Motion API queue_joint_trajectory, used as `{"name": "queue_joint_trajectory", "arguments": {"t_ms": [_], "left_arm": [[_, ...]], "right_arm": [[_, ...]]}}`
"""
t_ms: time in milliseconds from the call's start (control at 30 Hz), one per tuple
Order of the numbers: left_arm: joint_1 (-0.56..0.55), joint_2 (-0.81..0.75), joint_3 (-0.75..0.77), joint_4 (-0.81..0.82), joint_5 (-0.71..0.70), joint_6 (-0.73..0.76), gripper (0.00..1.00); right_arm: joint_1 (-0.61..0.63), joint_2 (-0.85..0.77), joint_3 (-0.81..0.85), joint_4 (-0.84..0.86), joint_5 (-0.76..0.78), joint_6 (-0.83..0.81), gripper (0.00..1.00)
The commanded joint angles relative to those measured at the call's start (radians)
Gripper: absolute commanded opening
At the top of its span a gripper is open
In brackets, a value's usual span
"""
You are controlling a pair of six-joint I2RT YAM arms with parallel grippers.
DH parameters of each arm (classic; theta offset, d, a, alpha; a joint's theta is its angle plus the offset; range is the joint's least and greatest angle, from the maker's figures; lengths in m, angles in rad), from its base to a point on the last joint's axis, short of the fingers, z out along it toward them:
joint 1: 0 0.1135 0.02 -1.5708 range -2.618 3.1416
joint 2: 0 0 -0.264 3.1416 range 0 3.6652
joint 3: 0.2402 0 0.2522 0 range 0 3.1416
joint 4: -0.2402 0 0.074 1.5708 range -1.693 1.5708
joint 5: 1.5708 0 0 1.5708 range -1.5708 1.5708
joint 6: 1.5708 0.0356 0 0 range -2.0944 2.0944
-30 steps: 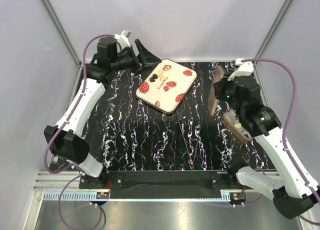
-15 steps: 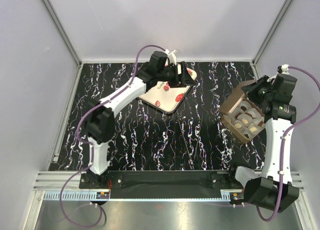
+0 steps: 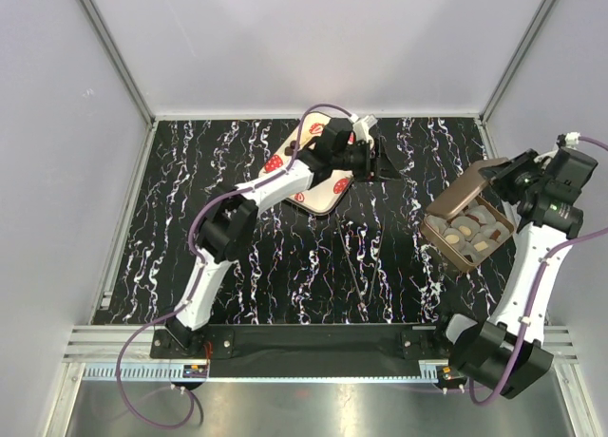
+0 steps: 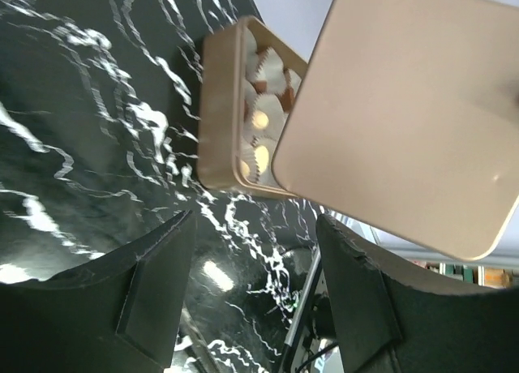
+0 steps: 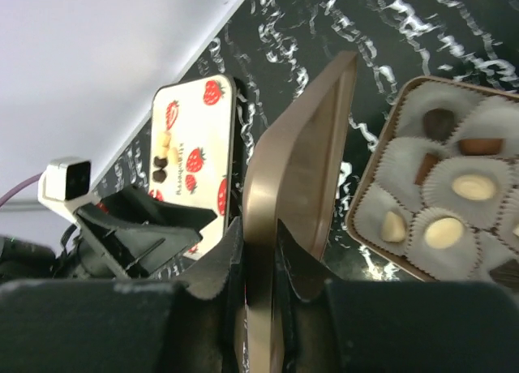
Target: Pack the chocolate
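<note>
From above, you see a black table with white marble streaks [image 3: 285,256]. A golden-brown square tin box [image 3: 445,250] lies on its right side. Small dark and cream chocolates [image 3: 472,232] sit inside it. Your right claw [image 3: 508,178] is just behind the box. It is clamped on a big brown rounded-square lid [image 3: 463,195], which hangs tilted over the box's far edge. A flat cream tray with red strawberry pictures [image 3: 321,198] lies well to the left of the box. Your left claw [image 3: 388,168] hovers between the tray and the box, close to the tray.

In the left wrist view, your left claw [image 4: 255,296] is spread wide. Its black fingers [image 4: 154,292] have nothing between them. Past them lies the box [image 4: 217,122], with chocolates [image 4: 261,120] in white paper cups [image 4: 272,63]. The lid [image 4: 405,113] hides the box's right part.

In the right wrist view, your right claw [image 5: 259,267] pinches the lid [image 5: 304,146], seen from its thin edge. The box [image 5: 363,186] is just right of the lid, with chocolates [image 5: 446,231] in their cups [image 5: 478,166]. A few more chocolates [image 5: 166,154] lie on the tray [image 5: 203,170], far left of the box. Your left claw [image 5: 150,231] is near the tray.
</note>
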Motion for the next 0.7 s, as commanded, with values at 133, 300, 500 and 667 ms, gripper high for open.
{"name": "queue_joint_trajectory", "arguments": {"t_ms": [133,300,500,667], "left_arm": [[-0.025,-0.074,-0.044,0.122,-0.004,0.04,0.66],[-0.071,-0.07,0.008,-0.049,-0.108,0.192,0.64],[-0.18,-0.062,0.052,-0.156,-0.366,0.403,0.63],[-0.25,-0.038,0.045,-0.093,-0.513,0.504,0.57]], "right_arm": [[-0.002,0.016,0.311,-0.268,0.277,-0.066,0.0],[-0.002,-0.01,0.301,-0.299,0.313,-0.11,0.0],[-0.002,-0.024,0.437,-0.335,0.31,-0.095,0.0],[-0.002,-0.056,0.572,-0.334,0.276,-0.037,0.0]]}}
